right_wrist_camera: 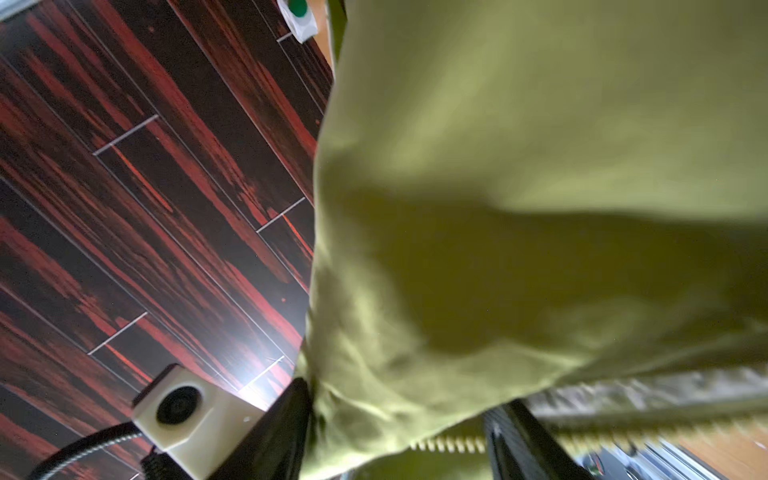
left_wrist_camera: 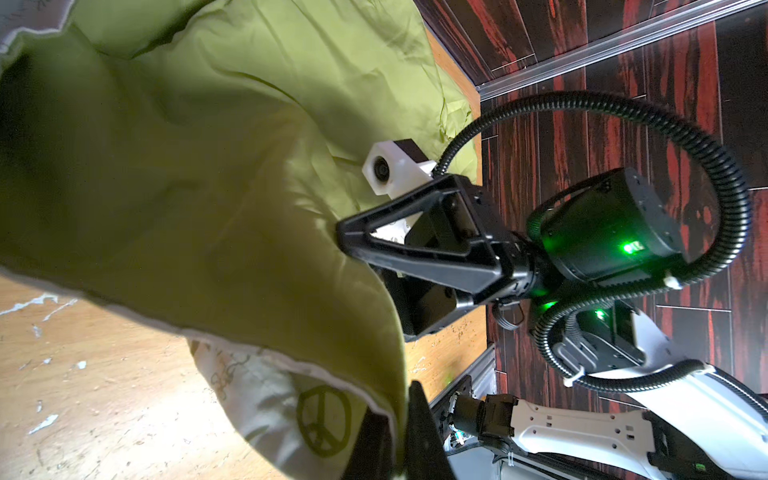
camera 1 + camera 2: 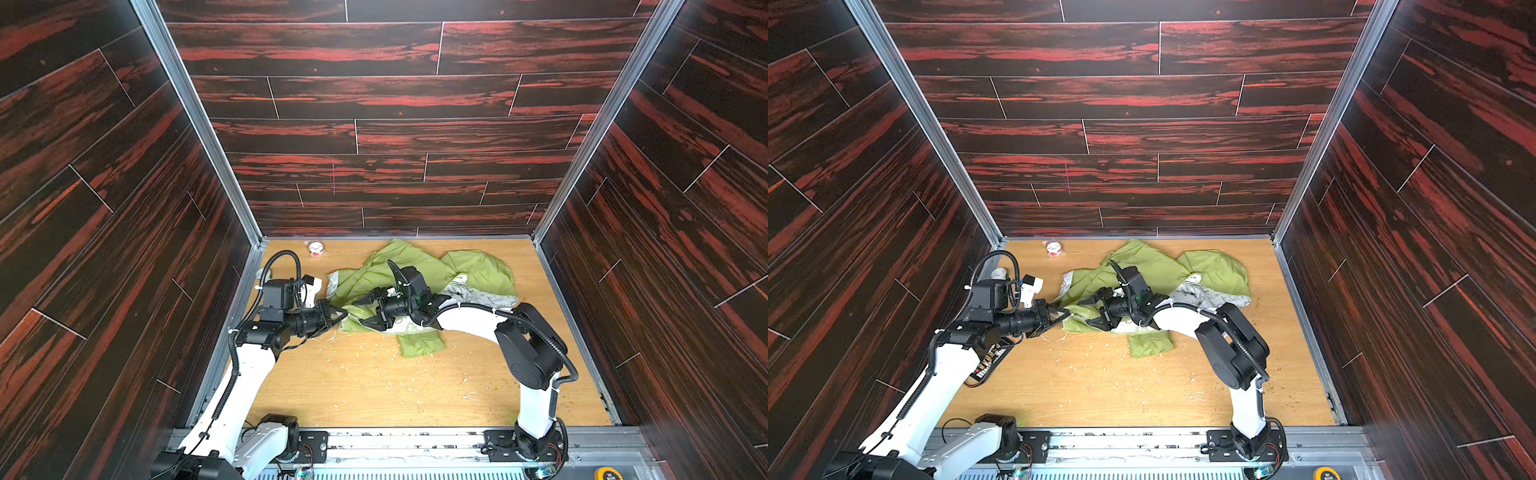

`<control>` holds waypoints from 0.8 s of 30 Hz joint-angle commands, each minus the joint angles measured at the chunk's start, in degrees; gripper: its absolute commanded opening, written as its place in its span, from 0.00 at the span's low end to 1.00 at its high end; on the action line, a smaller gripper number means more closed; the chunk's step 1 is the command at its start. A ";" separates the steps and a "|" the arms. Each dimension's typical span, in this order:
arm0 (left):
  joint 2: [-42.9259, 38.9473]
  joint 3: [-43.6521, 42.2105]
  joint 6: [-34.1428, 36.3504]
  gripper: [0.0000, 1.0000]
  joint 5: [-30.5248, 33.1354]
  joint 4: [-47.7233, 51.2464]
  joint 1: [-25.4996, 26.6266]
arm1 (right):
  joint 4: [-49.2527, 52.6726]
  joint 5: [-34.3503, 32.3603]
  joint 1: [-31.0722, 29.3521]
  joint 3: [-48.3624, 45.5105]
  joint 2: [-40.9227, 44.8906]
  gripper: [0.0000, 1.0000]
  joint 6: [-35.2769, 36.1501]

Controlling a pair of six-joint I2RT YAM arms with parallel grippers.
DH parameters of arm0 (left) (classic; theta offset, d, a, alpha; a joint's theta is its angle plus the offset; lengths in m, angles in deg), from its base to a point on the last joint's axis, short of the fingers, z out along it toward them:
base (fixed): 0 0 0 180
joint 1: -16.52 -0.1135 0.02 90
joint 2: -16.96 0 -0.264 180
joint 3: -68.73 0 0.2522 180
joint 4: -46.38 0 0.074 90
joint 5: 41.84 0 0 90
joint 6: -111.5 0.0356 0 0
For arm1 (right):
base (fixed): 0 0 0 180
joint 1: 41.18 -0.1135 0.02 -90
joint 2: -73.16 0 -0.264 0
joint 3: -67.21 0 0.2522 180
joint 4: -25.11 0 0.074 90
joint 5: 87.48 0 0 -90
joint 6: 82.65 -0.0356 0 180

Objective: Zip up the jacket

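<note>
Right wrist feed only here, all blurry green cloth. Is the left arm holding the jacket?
Observer: Yes. In both top views the left gripper is shut on the left edge of the jacket.
Operator: Is the jacket laid flat?
Observer: No. It lies crumpled toward the back of the table, with the pale lining showing on its right side.
</note>
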 commanded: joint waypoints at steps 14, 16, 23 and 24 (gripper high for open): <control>-1.15 -1.77 1.28 0.19 2.11 0.81 0.23 | 2.63 -0.60 1.03 5.90 -2.19 0.01 1.51; -1.30 -2.21 1.46 0.30 2.80 0.76 0.30 | 3.43 -0.14 1.06 6.54 -2.36 0.00 1.56; -1.94 -3.36 3.72 0.45 7.03 0.58 1.44 | 4.29 0.80 1.00 8.68 -3.13 0.00 0.96; -1.87 -3.52 4.02 0.45 7.68 0.39 1.70 | 4.29 0.80 1.02 8.83 -3.11 0.00 0.97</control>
